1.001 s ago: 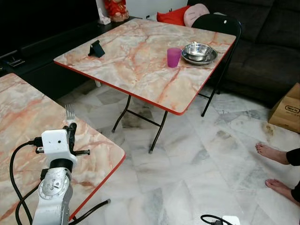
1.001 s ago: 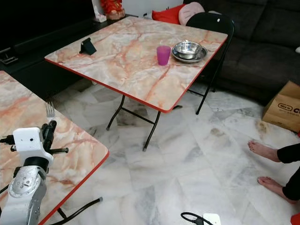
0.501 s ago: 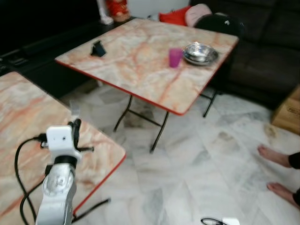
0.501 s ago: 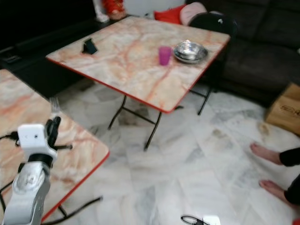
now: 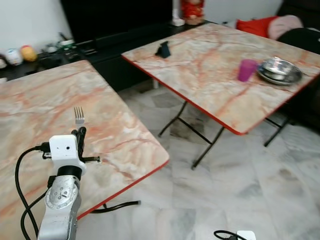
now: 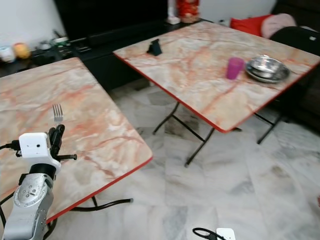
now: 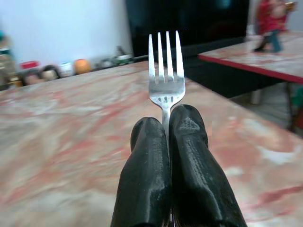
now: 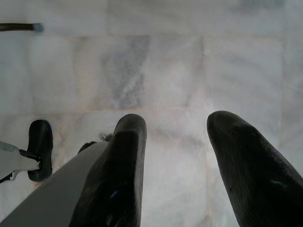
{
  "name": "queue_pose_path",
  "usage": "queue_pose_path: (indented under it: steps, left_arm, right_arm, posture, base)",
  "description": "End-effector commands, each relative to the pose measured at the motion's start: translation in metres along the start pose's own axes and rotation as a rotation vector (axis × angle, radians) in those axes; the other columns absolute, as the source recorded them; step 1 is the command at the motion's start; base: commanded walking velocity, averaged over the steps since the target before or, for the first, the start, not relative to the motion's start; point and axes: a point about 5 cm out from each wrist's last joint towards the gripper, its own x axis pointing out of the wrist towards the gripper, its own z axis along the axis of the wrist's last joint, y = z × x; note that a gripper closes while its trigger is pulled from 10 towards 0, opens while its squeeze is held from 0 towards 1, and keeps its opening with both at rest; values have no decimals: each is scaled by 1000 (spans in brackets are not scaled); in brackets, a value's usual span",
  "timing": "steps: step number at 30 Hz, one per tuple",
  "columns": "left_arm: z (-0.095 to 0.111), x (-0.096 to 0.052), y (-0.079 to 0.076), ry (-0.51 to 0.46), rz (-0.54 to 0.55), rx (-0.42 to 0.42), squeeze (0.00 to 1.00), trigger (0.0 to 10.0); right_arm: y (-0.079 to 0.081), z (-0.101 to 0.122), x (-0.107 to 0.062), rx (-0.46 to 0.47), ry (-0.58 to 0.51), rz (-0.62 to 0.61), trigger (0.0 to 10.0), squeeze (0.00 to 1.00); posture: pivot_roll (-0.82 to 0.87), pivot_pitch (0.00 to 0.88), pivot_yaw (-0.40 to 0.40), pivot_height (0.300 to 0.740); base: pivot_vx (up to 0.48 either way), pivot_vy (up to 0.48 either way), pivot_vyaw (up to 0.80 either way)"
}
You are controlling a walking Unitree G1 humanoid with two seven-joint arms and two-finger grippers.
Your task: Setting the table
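Note:
My left gripper (image 5: 80, 132) is shut on a silver fork (image 5: 79, 115), held level with its tines forward, above the near marbled table (image 5: 117, 137) with a red rim. In the left wrist view the black fingertips (image 7: 187, 124) pinch the fork's neck (image 7: 166, 71). On the far marbled table (image 5: 200, 75) stand a purple cup (image 5: 247, 69), a steel bowl on a plate (image 5: 279, 70) and a small black stand (image 5: 163, 49). My right gripper (image 8: 176, 126) hangs open above the tiled floor, with nothing between its fingers.
A low black cabinet (image 5: 115, 37) runs behind both tables, with small items at its left end. A red cushion (image 5: 255, 25) and a dark chair (image 5: 305, 37) lie beyond the far table. A cable and white piece of my right gripper show above the floor.
The camera has swung left, so both tables have shifted right and more of the near table shows. The feet at the right have left the picture. My left gripper still holds the fork.

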Motion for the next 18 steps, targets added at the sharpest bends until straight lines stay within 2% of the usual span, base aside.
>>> queue_pose_path:
  steps: [1,18]
  left_arm:
    - [2,3,-1,-7,3,11,0,10000]
    - [3,4,-2,-2,-2,19,0,10000]
  right_arm:
    - [1,0,0,5,-1,3,10000,0]
    - [1,1,0,4,-1,6,10000,0]
  posture:
    - [23,0,17,732]
    - [22,0,18,732]
  base:
    - [0,0,800]
    - [0,0,800]
